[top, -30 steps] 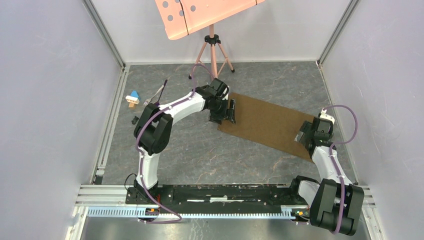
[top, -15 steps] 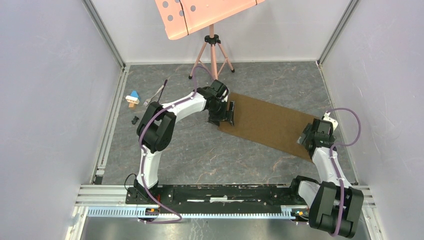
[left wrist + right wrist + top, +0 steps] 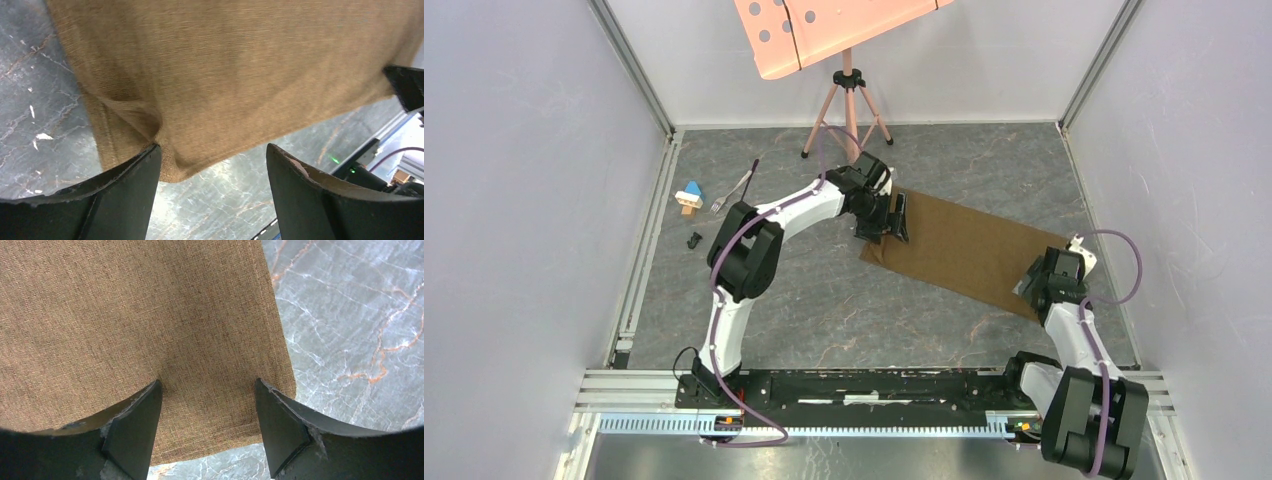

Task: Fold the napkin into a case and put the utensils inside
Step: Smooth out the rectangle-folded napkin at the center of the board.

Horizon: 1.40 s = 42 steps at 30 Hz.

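The olive-brown napkin (image 3: 959,250) lies flat as a long layered rectangle, running from the table's middle toward the right. My left gripper (image 3: 894,218) stands open over its left end. In the left wrist view, the left gripper (image 3: 214,147) straddles the cloth's edge (image 3: 225,90), and one finger (image 3: 135,175) touches a puckered corner. My right gripper (image 3: 1034,282) is open at the near right corner. In the right wrist view, the right gripper (image 3: 208,382) has both fingers down on the cloth (image 3: 150,315). The silver fork (image 3: 727,195) and the spoon's dark handle (image 3: 751,172) lie at the far left.
A pink music stand (image 3: 849,95) stands on a tripod at the back. A small blue, white and tan toy block (image 3: 689,195) and a tiny black piece (image 3: 694,240) lie by the left wall rail (image 3: 639,270). White walls enclose three sides.
The left gripper has shifted right and slightly farther back over the napkin's left end. The right gripper has drawn back toward the near right corner, its jaws a little narrower.
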{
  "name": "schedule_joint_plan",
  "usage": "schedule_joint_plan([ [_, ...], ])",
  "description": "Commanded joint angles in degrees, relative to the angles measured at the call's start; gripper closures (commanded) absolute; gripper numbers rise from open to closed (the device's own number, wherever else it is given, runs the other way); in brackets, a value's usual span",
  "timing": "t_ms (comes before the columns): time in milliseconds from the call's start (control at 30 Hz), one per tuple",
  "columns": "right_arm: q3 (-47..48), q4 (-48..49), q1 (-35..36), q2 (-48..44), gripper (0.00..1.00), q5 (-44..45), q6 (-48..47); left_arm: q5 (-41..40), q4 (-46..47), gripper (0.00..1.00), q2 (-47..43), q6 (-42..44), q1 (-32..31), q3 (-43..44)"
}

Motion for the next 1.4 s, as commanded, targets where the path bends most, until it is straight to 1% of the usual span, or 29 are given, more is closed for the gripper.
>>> schedule_joint_plan([
  [0,-1.87,-4.80,-0.07,-3.48,0.27,2.67,2.19,-2.21,-1.17,0.17,2.69,-0.34,0.30,1.97],
  [100,0.80,-5.92,-0.02,-6.17,0.28,0.49,2.18,-3.48,-2.58,0.17,1.78,0.94,0.23,3.27],
  [200,3.54,-7.31,-0.09,-7.05,0.27,0.16,2.26,-1.77,-3.35,0.17,0.17,1.05,0.05,4.60],
  [267,4.34,-8.91,-0.04,-6.59,0.25,1.72,3.20,-0.09,-3.36,0.17,-0.78,0.62,-0.10,4.57],
  [367,5.05,-12.79,-0.15,-4.88,0.24,7.56,7.16,0.93,-2.93,0.18,-1.53,-0.11,-0.20,3.63],
  [467,4.27,-14.59,-0.21,-3.96,0.30,11.05,9.11,1.90,-2.72,0.18,-1.88,-0.49,-0.15,2.83],
  [567,2.89,-13.89,-0.33,-4.34,0.35,10.08,9.61,1.86,-2.50,0.18,-2.42,-0.38,-0.23,1.87],
  [767,0.91,-11.71,-0.30,-4.27,0.44,11.04,10.80,2.31,-1.53,0.19,-2.82,-0.84,-0.34,0.61],
  [833,0.40,-10.99,-0.30,-3.36,0.49,11.24,11.06,2.67,-1.18,0.19,-2.72,-0.99,-0.41,0.41],
  [1100,-0.46,-9.17,-0.30,-1.82,0.50,11.55,11.49,2.26,-1.12,0.19,0.69,-0.47,-0.34,0.76],
  [1133,-0.43,-9.04,-0.33,-1.54,0.56,11.51,11.46,2.23,-1.10,0.19,1.09,-0.42,-0.37,0.98],
  [1233,-0.16,-9.14,-0.28,-1.14,0.73,11.00,11.02,1.41,-1.13,0.19,2.21,-0.34,-0.15,1.46],
  [1267,0.08,-9.28,-0.28,-1.19,0.80,10.70,10.98,1.15,-1.13,0.19,2.51,-0.34,0.08,1.53],
  [1300,0.41,-9.77,-0.35,-1.46,0.84,10.73,10.94,1.01,-1.09,0.19,2.69,-0.34,0.22,1.53],
  [1367,1.08,-10.36,-0.32,-2.33,0.87,10.73,10.62,0.45,-1.12,0.19,3.16,-0.25,0.70,1.38],
])
